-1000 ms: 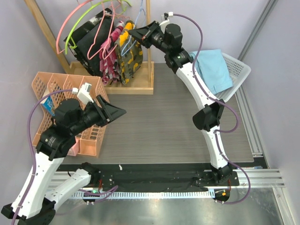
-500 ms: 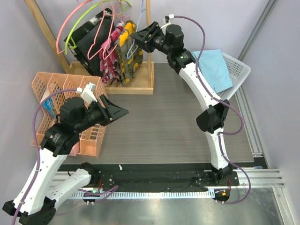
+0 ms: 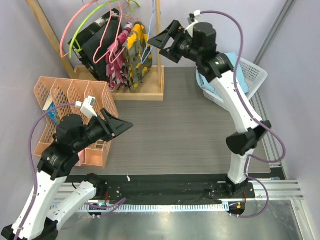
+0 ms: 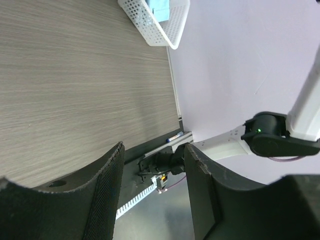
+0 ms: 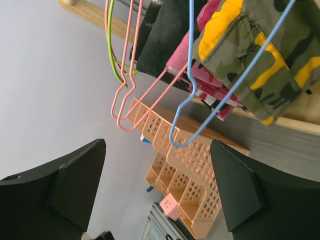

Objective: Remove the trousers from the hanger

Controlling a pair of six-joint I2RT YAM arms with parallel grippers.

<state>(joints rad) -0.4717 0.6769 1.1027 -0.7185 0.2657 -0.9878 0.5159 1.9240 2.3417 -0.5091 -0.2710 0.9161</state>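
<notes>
The light-blue trousers (image 3: 241, 79) lie in the white basket (image 3: 257, 75) at the right, mostly hidden behind my right arm; they also show as the trousers (image 4: 161, 7) in the basket (image 4: 150, 30) in the left wrist view. The bare light-blue hanger (image 3: 148, 46) hangs on the wooden rack beside the camouflage garment. My right gripper (image 3: 162, 42) is open just right of that hanger (image 5: 176, 144), apart from it, and my right gripper (image 5: 159, 145) holds nothing. My left gripper (image 3: 122, 125) hovers open and empty over the table's left, and my left gripper (image 4: 154, 147) looks toward the right arm's base.
The wooden rack (image 3: 150, 92) at the back carries a camouflage garment (image 3: 137, 55), a black garment (image 3: 97, 47), pink hangers (image 3: 67, 37) and a lime-green hanger (image 3: 87, 27). A peach organiser (image 3: 70, 95) stands at the left, beside my left arm.
My right gripper has gone from shut at the blue hanger to wide open and has drawn back to the right. My left arm has shifted slightly.
</notes>
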